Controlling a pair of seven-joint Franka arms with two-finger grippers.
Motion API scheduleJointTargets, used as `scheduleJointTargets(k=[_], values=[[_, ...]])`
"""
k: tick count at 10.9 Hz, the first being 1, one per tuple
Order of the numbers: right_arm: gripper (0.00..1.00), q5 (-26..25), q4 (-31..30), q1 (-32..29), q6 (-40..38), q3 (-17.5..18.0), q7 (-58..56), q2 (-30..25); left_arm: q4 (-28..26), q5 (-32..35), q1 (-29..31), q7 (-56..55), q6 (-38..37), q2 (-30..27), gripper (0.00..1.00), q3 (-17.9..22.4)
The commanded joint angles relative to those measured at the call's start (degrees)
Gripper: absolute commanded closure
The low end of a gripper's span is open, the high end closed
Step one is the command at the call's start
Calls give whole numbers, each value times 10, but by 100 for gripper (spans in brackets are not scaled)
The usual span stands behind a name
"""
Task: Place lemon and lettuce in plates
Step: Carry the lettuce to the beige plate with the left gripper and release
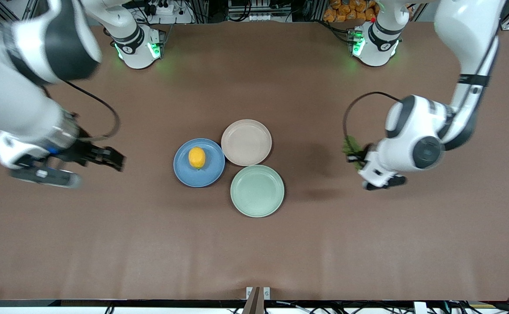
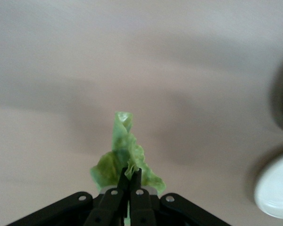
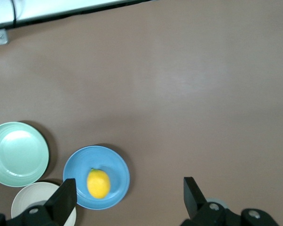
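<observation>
The yellow lemon lies in the blue plate; it also shows in the right wrist view on that plate. The pale beige-pink plate stands bare beside the blue one. My left gripper is shut on the green lettuce and holds it above the bare table toward the left arm's end, apart from the plates. In the left wrist view the lettuce sticks out of the shut gripper. My right gripper is open and empty, above the table beside the blue plate.
A pale mint-green plate touches the beige plate, nearer to the front camera. In the right wrist view the mint plate and the beige plate show beside the open right gripper. Brown table all around.
</observation>
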Motion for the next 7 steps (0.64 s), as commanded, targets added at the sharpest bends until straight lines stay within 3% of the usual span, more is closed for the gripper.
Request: scheduleJointTargets(k=[1, 4, 7], values=[[0, -3, -11, -27, -6, 8, -6, -25, 35, -16, -39, -80, -12, 22, 100, -32], [0, -6, -12, -46, -7, 7, -40, -39, 88, -42, -115, -163, 0, 59, 100, -28], [0, -6, -12, -78, -40, 8, -114, -56, 90, 4, -188, -166, 63, 90, 100, -27]])
